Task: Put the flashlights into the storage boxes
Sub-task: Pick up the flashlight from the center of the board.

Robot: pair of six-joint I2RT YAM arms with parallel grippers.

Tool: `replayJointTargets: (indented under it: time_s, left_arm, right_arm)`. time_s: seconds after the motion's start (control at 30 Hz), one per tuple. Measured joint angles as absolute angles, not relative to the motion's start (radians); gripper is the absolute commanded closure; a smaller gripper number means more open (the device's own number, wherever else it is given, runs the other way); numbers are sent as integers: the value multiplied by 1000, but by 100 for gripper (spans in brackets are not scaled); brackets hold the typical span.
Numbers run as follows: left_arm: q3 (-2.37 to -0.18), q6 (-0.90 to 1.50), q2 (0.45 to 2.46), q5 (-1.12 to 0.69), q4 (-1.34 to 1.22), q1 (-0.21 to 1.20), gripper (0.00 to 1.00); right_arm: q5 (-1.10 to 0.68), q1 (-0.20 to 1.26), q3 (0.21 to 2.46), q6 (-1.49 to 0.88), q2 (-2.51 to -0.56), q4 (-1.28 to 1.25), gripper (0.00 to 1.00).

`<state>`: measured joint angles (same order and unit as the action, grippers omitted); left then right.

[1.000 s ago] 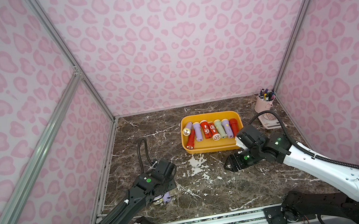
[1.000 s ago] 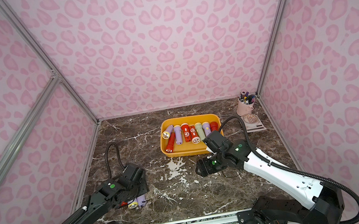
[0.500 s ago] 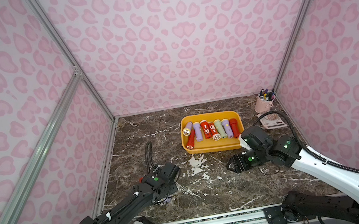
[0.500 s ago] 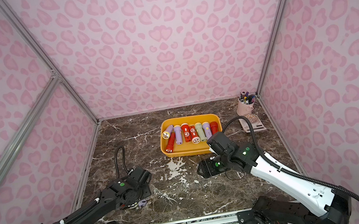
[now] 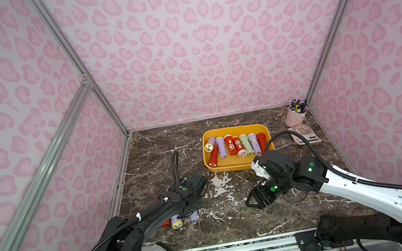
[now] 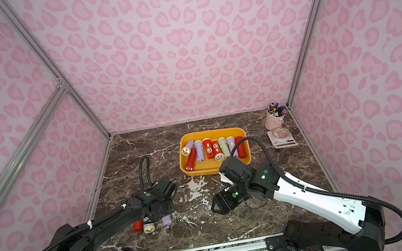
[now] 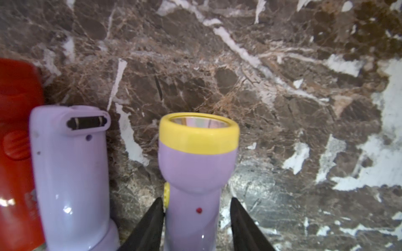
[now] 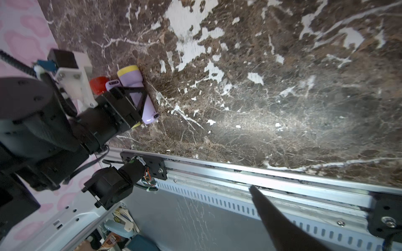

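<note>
The yellow-orange storage box [image 5: 239, 165] [image 6: 215, 169] stands mid-table with several flashlights [image 5: 235, 145] lying side by side in it. Near the front left, three flashlights lie on the marble: a red one [image 5: 165, 223], a lilac one with a yellow head [image 5: 176, 223] [image 7: 195, 156], and a lilac one [image 5: 194, 216] [image 7: 69, 165]. My left gripper [image 7: 196, 198] straddles the yellow-headed flashlight's handle. One finger touches it and a narrow gap shows at the other. My right gripper [image 5: 250, 201] hovers open and empty over the table's front middle. Only one of its fingertips [image 8: 255, 193] shows in the right wrist view.
A pink pen cup [image 5: 298, 116] and a small pink scale [image 5: 304, 135] stand at the back right corner. An aluminium rail [image 8: 261, 173] runs along the table's front edge. Pink patterned walls close in the left, back and right sides.
My left arm has come down over the three loose flashlights, and its jaws have narrowed around the yellow-headed one. My right arm drew back slightly from the box.
</note>
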<state>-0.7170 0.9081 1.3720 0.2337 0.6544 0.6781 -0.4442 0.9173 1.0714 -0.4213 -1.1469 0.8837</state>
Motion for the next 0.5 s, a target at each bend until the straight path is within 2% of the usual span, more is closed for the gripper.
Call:
replayJointTargets:
  time_s: [0.13,0.33,0.5]
  left_arm:
    - [-770,887,1429,220,649,678,72]
    - [-900,838,1484,213,670,681,74]
    - [-1047,805,1509,219,730,683,74]
  right_arm:
    - [-439,936,1069,-410,-1159,863,26]
    - [-423,916,1058,-396,-1159,851,26]
    - [-439,838,1052,-374,-1153,844,26]
